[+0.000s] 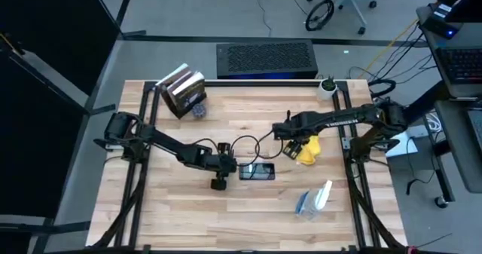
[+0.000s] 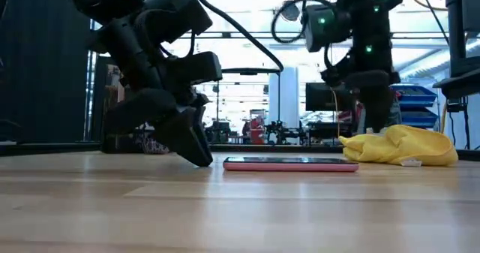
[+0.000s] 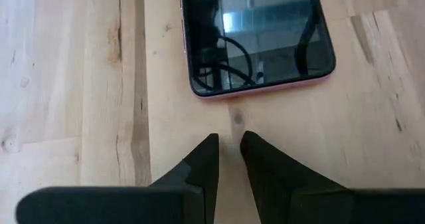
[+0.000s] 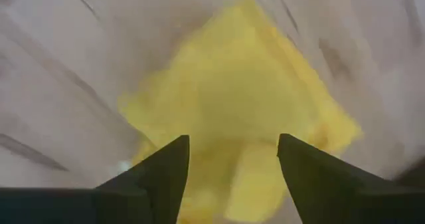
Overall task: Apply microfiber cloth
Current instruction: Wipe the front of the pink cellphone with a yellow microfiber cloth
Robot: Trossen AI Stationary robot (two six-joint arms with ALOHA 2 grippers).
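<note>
**Cloth not yet lifted, phone not yet wiped**

Above the table, the high view shows the microfiber cloth [image 1: 309, 151] bunched on the wooden table [image 1: 188, 216], right of centre, with the right gripper [image 1: 293, 147] over its near edge. The smartphone [image 1: 257, 171] lies flat nearby, apart from the cloth. The left gripper [image 1: 219, 182] rests at the phone's left end. A spray bottle [image 1: 314, 200] lies on its side toward the front. By my reading, the wiping has not begun: the cloth sits off the phone, so picking it up, carrying it over and rubbing the screen all remain.

At table height, the low view shows the cloth [image 2: 397, 148] as a soft, rumpled yellow heap lying on the wood just beyond the phone [image 2: 291, 164], not touching it as far as I can tell. The right arm hangs above the heap; the left gripper [image 2: 193, 149] touches down beside the phone's end.

From the left wrist view, the 2 fingers [image 3: 202, 167] are nearly pressed together with a thin gap, pinching nothing, tips just short of the phone [image 3: 255, 34].

From the right wrist view, the 2 fingers [image 4: 163, 174] are spread wide, with the cloth [image 4: 242, 111] filling the space between and beyond them; the fabric looks folded and creased. Whether the tips touch it I cannot tell.
</note>
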